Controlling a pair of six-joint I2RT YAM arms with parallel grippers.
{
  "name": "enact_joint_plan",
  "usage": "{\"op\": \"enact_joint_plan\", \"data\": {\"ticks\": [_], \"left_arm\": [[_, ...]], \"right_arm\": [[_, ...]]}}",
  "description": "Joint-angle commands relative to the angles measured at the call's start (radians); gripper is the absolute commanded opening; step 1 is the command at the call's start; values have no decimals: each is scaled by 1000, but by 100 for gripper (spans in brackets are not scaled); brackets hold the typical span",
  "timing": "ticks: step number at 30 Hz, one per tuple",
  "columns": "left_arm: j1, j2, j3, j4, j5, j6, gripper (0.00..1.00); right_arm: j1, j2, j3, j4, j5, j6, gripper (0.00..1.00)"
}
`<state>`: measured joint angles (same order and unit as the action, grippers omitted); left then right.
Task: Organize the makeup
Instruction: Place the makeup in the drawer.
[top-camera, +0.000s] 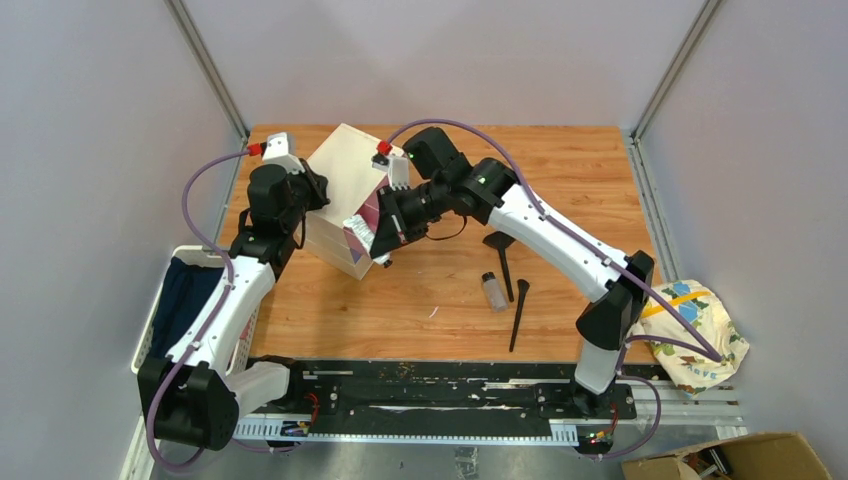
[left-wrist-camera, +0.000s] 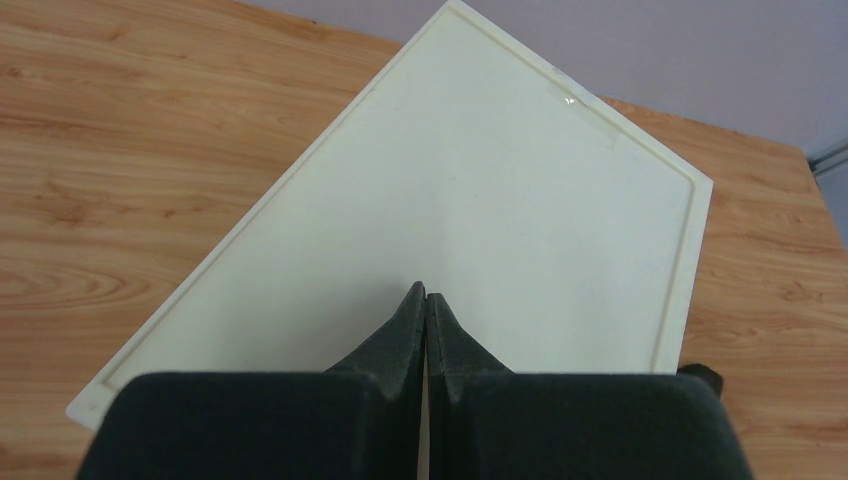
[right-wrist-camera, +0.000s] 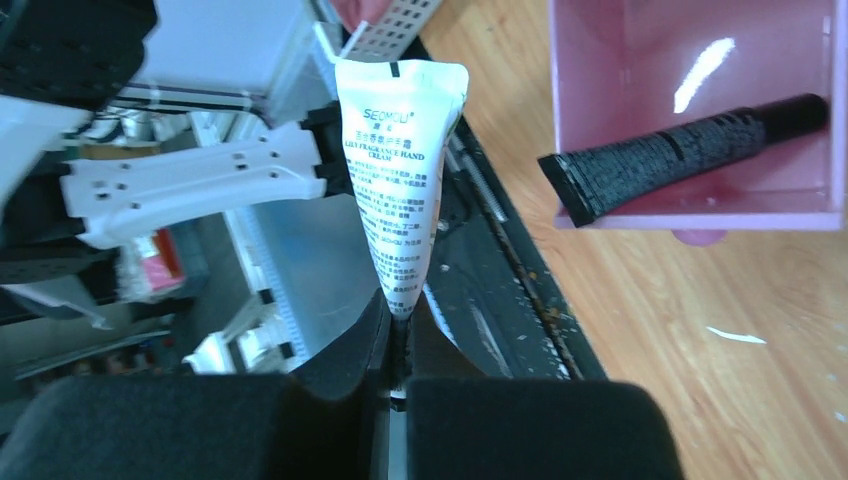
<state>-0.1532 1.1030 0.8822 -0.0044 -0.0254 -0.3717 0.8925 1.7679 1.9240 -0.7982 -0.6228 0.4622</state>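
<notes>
A white squeeze tube (right-wrist-camera: 400, 170) with printed text stands up between the fingers of my right gripper (right-wrist-camera: 400, 318), which is shut on its narrow end. The gripper (top-camera: 386, 243) hangs beside the open pink drawer (right-wrist-camera: 620, 60) of the cream box (top-camera: 340, 170). A black textured makeup stick (right-wrist-camera: 680, 150) lies inside that drawer. On the table lie a small clear bottle (top-camera: 492, 291) and two black-handled brushes (top-camera: 502, 262) (top-camera: 519, 313). My left gripper (left-wrist-camera: 426, 295) is shut and empty, resting over the box's flat cream top (left-wrist-camera: 480, 190).
A white basket (top-camera: 152, 330) holding dark blue cloth sits at the left table edge. A patterned bag (top-camera: 700, 340) lies off the right edge, and a cardboard box (top-camera: 740, 458) is at the bottom right. The black rail (top-camera: 430, 390) runs along the near edge.
</notes>
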Motion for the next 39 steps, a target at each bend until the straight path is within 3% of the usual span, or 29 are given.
{"op": "enact_joint_plan", "data": {"ticks": [1,6,9,11,16,39], "left_arm": [[-5,-15,-8,-29,-6,5,0],[-5,-19,-5,-32,-8,8,0],[-5,-20,-6,-30,-3,2,0],[-5,-22,-8,-28,-2,1,0],[-5,-31,-9,-34,-5,4,0],[-5,-46,-19,-24,-1,-19,0]], "right_arm": [[-37,13,-37,106,-192,173,0],[-47,-36,-219,301,-252,340,0],[-64,-85,-417,615,-321,611,0],[-71,-113,-516,773,-316,733,0],[-82,-153,-623,996,-261,868,0],[-103,-280,-874,1153,-14,1258,0]]}}
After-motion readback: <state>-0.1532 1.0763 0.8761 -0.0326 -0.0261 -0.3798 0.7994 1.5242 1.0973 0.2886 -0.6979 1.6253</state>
